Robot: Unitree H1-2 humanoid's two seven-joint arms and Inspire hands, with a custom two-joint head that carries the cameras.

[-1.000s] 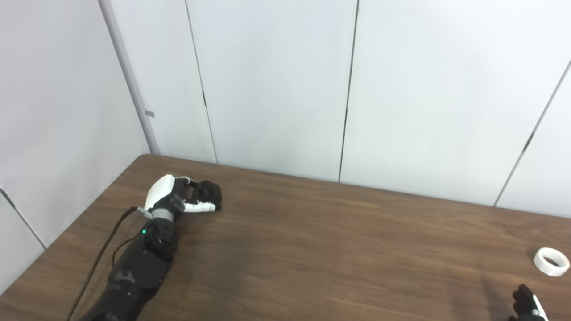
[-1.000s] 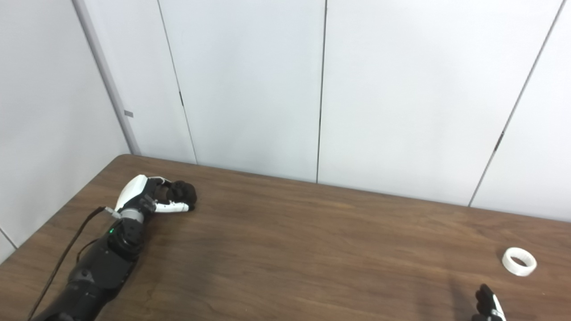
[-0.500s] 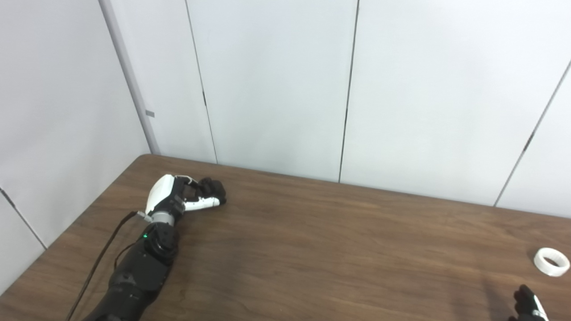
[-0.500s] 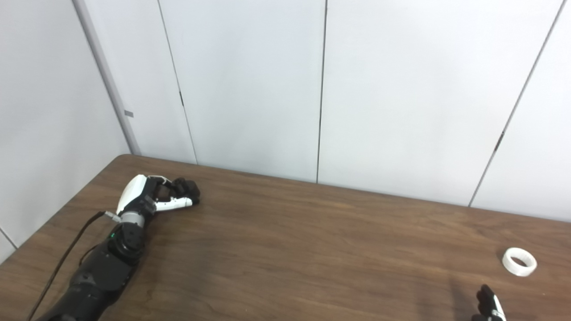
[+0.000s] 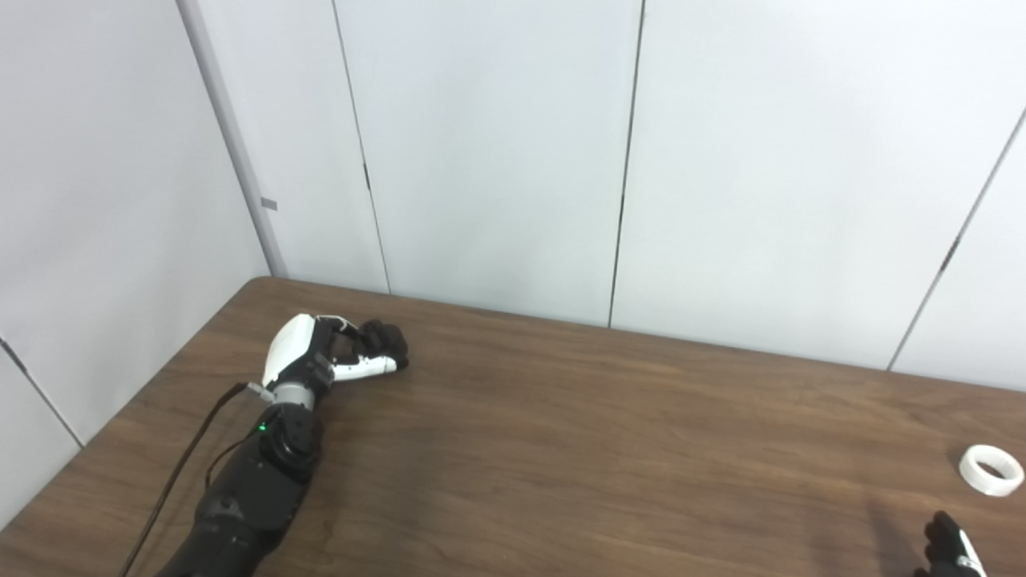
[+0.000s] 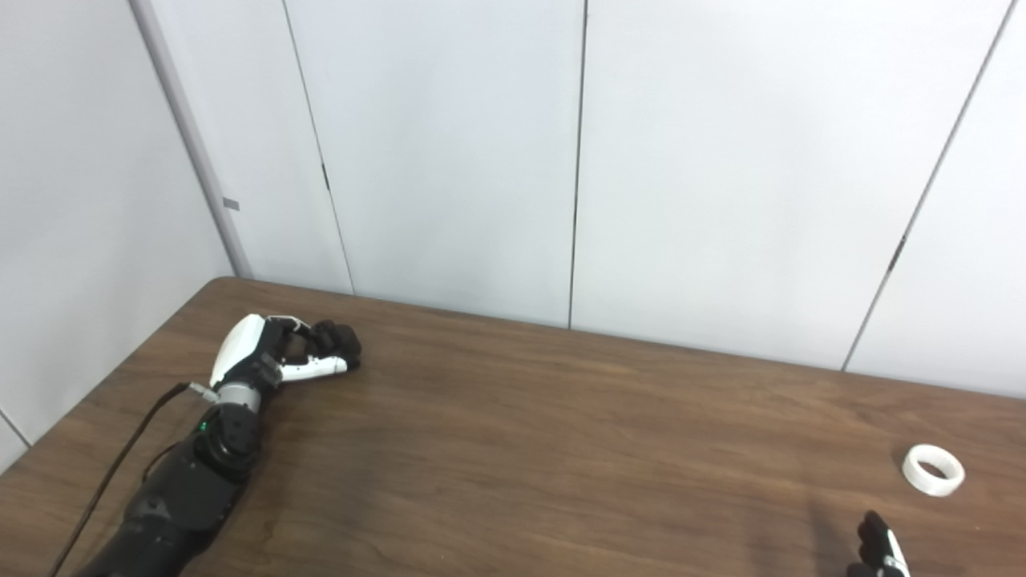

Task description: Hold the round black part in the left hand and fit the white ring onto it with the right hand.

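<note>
Left hand (image 5: 333,357) far left, fingers wrapped around round black part (image 5: 386,344); its axis indiscernible. White ring (image 5: 991,470) flat, hole up, near right. Right hand (image 5: 950,549) fingers: cannot tell.

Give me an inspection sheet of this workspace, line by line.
Surface: dark wooden table.
Job's things: white ring lies flat at the right edge, untouched; round black part at the far left corner.
Clutter: nothing seen.
Hands: left hand has its fingers closed around the black part; right hand only partly in view, below the ring, apart from it.
Cables: black cable runs along the left arm.
Surroundings: pale wall panels.
</note>
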